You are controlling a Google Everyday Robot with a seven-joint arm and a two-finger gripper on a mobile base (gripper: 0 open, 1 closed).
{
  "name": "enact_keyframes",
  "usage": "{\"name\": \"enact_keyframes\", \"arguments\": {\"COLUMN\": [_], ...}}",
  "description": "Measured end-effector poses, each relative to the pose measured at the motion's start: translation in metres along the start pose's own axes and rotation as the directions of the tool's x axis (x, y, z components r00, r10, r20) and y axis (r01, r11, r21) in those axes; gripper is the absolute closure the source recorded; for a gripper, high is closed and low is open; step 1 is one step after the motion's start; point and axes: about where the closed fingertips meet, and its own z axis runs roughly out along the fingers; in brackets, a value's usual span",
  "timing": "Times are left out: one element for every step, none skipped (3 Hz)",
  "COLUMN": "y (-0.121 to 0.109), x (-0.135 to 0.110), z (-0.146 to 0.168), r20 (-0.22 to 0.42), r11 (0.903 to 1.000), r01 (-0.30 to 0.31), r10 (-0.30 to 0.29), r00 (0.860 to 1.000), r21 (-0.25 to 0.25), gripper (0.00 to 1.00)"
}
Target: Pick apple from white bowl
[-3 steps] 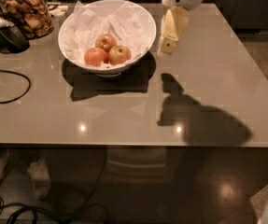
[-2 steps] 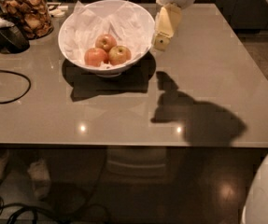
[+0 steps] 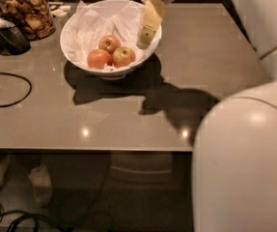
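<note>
The white bowl (image 3: 80, 18), lined with crumpled white paper, stands at the back of the grey table. Three apples lie in it. The apple (image 3: 124, 56) at the right of the group is the most yellow-green, with a faint red blush. A pink-red apple (image 3: 98, 59) lies to its left and an orange-red one (image 3: 109, 43) behind. My gripper (image 3: 144, 40), cream-coloured, hangs over the bowl's right inner side, just right of and above the yellow-green apple, and holds nothing that I can see.
A glass jar of snacks (image 3: 29, 11) and a dark scoop (image 3: 10, 33) stand at the back left. A black cable (image 3: 12, 98) loops on the table's left. My own white arm (image 3: 244, 168) fills the lower right. The table's front edge (image 3: 90, 150) is near.
My gripper has moved left, from beside the bowl's right rim to over the bowl's right inner side. My arm now fills more of the right of the view.
</note>
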Motion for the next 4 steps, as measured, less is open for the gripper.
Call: {"name": "enact_keyframes", "arguments": {"y": [-0.016,-0.028,-0.034,-0.038], "x": [-0.018,-0.028,-0.029,-0.022], "z": [0.016,0.028,0.041,0.054], "r20": [0.022,0.035,0.03,0.022], "r11": [0.9999,0.9998,0.9998,0.9987], "r01": [0.013,0.016,-0.001,-0.029], "r10": [-0.013,-0.016,0.002,0.03], "r00": [1.0,0.999,1.0,0.999], "r21": [-0.008,-0.011,-0.022,-0.042], "gripper": [0.16,0.26,0.24,0.23]}}
